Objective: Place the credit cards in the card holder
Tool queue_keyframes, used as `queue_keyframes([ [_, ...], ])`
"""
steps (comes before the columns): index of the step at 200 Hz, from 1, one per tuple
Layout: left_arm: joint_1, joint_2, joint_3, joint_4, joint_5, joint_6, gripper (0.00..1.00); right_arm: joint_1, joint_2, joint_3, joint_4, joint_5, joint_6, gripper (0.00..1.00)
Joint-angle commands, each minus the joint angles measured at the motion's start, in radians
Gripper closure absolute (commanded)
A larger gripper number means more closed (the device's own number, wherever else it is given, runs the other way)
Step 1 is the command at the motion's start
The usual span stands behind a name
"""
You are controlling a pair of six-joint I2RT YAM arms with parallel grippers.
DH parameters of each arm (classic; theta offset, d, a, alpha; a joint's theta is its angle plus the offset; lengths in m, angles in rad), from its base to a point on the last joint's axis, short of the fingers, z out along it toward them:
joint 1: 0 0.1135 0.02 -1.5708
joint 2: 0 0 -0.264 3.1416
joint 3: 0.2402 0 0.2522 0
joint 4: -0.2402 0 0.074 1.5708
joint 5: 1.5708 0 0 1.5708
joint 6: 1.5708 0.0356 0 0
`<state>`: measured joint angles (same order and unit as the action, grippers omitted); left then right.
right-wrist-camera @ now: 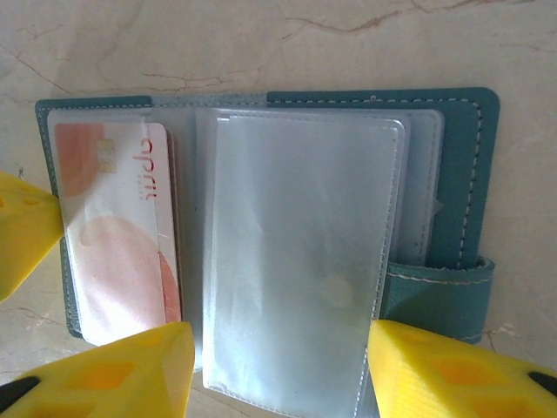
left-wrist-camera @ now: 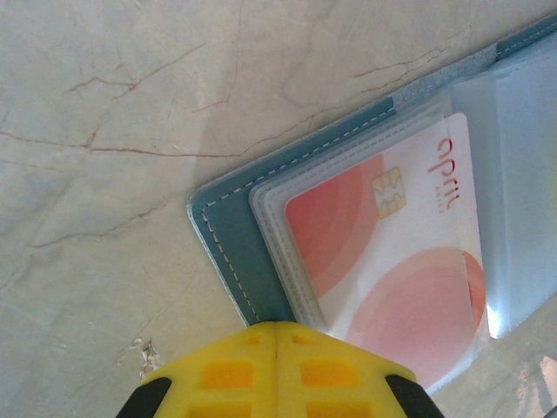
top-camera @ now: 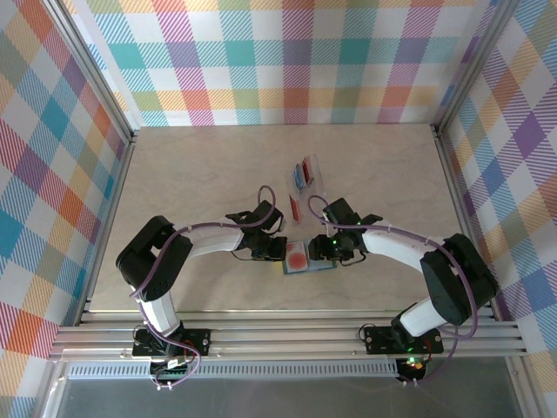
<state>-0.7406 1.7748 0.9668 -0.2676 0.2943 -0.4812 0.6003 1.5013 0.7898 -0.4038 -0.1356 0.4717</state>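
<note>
The small teal soft folding card holder (top-camera: 302, 264) lies open between the arms, with a white plastic card with orange-red circles (left-wrist-camera: 392, 261) in one sleeve. The left gripper (left-wrist-camera: 277, 335), pressed together, seems to pin its corner from 9 o'clock. The right gripper (right-wrist-camera: 278, 348) stands spread astride a clear sleeve leaf (right-wrist-camera: 296, 261). If that pin slips, the holder could skid or fold. A clear plastic case (top-camera: 306, 178) crowds 12 o'clock, with bare table (top-camera: 191, 174) towards 10 o'clock.

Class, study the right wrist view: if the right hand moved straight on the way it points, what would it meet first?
Most likely the clear plastic sleeve of the open teal card holder, which lies straight ahead of the open right hand. Depth is hard to judge.
</note>
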Motion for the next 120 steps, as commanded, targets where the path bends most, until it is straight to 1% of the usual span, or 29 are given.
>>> queue_keyframes([
  [1, -0.009, 0.095, -0.034, -0.041, -0.054, 0.009, 0.98, -0.007, 0.003, -0.012, -0.005, -0.004, 0.015, 0.45],
  [25, -0.008, 0.094, -0.035, -0.043, -0.053, 0.009, 0.98, -0.008, -0.025, -0.024, -0.007, 0.016, 0.019, 0.44],
  [62, -0.009, 0.099, -0.033, -0.042, -0.052, 0.009, 0.98, -0.008, -0.024, -0.023, -0.012, 0.024, 0.018, 0.44],
  [98, -0.008, 0.098, -0.032, -0.043, -0.053, 0.009, 0.98, -0.008, -0.013, -0.022, 0.013, -0.031, 0.012, 0.44],
  [120, -0.008, 0.101, -0.031, -0.042, -0.051, 0.009, 0.98, -0.007, -0.040, -0.033, 0.039, -0.070, 0.007, 0.45],
])
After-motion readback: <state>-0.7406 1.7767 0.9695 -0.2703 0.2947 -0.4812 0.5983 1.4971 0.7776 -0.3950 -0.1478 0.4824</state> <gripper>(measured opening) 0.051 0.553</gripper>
